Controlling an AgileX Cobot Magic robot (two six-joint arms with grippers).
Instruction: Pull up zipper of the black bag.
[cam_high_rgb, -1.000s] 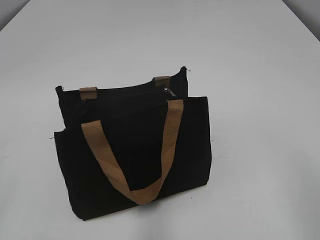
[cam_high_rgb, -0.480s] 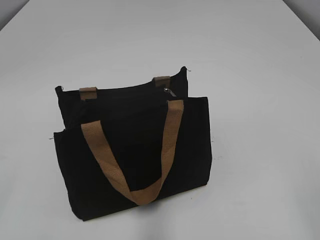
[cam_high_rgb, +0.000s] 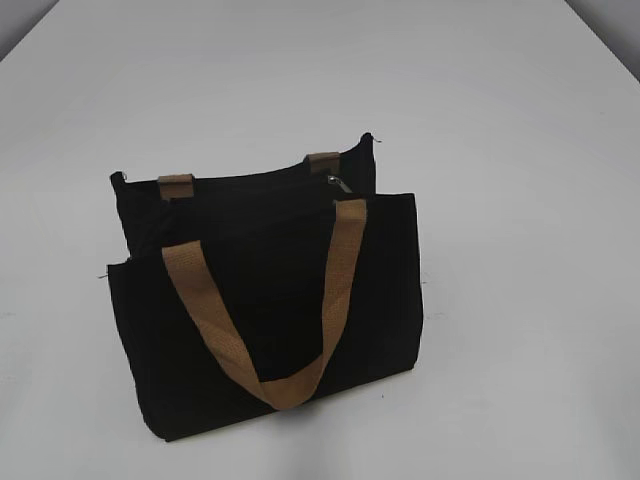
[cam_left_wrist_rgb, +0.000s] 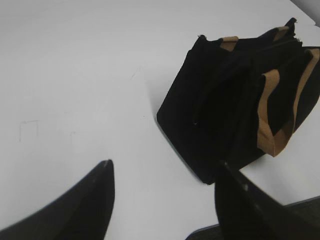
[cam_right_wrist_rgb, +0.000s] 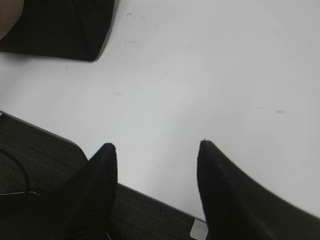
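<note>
The black bag (cam_high_rgb: 270, 300) stands upright on the white table, with tan handles and a front pocket panel. Its zipper runs along the top edge, and the small silvery pull (cam_high_rgb: 337, 183) sits near the right end, by the right tan tab. Neither gripper shows in the exterior view. In the left wrist view the bag (cam_left_wrist_rgb: 220, 115) is ahead to the right, and my left gripper (cam_left_wrist_rgb: 162, 167) is open and empty over bare table, well short of it. In the right wrist view my right gripper (cam_right_wrist_rgb: 157, 146) is open and empty above the table's near edge; a bag corner (cam_right_wrist_rgb: 60, 30) shows at top left.
The white table (cam_high_rgb: 520, 150) surrounds the bag on all sides. Its front edge and dark floor (cam_right_wrist_rgb: 45, 155) show in the right wrist view. A dark table edge also shows at the lower right of the left wrist view (cam_left_wrist_rgb: 300, 205).
</note>
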